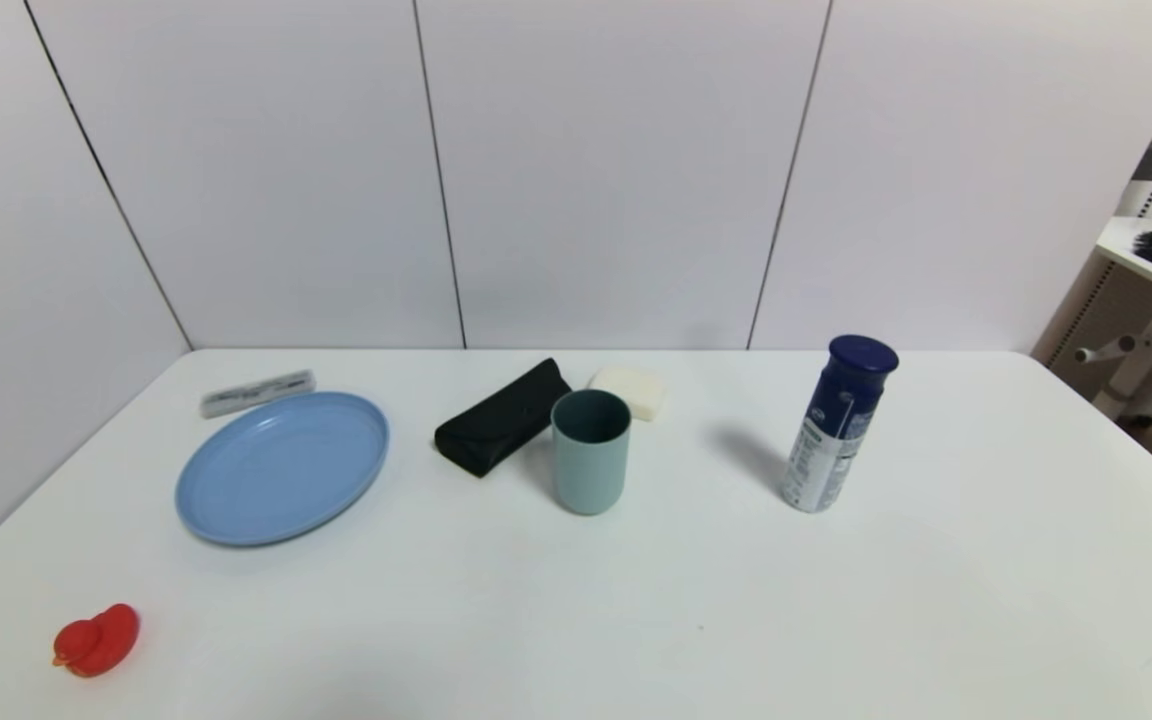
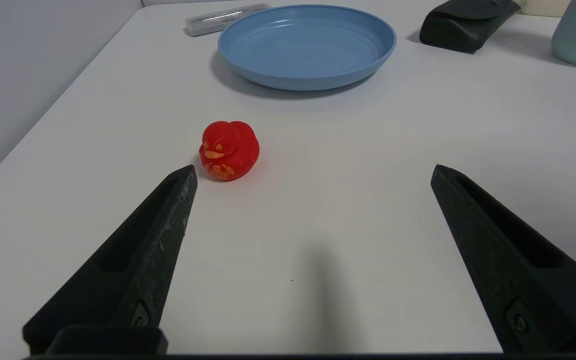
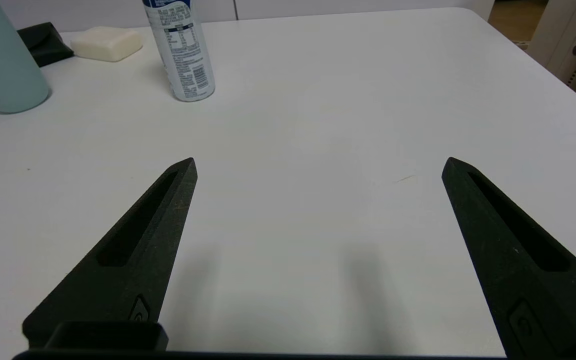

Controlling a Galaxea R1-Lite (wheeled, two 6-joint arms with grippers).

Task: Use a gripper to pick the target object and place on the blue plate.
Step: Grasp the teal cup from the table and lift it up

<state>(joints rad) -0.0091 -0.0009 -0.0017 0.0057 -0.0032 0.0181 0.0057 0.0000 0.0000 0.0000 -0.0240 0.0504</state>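
Head view: the whole white table [image 1: 636,600] is shown, but no gripper is seen in it.
Left wrist view: the left gripper [image 2: 313,170] is seen low over the near left part of the table, its jaws wide apart and nothing between them; a red toy duck [image 2: 229,150] stands on the table beyond the fingertips.
Right wrist view: the right gripper [image 3: 318,162] is seen over the near right part of the table, jaws also wide apart, with only bare table between them.
Target object: the grey-green cup [image 1: 590,451] stands upright near the middle of the table, right of the blue plate [image 1: 281,466] and apart from it; nothing can be seen inside it.
Blue plate: it lies at the left; no object is on it.
Other things: a black case [image 1: 502,417] lies just beside the cup at its far left, a white block [image 1: 629,390] behind the cup, a spray can [image 1: 838,424] at the right, and a flat grey case [image 1: 256,392] beyond the plate.
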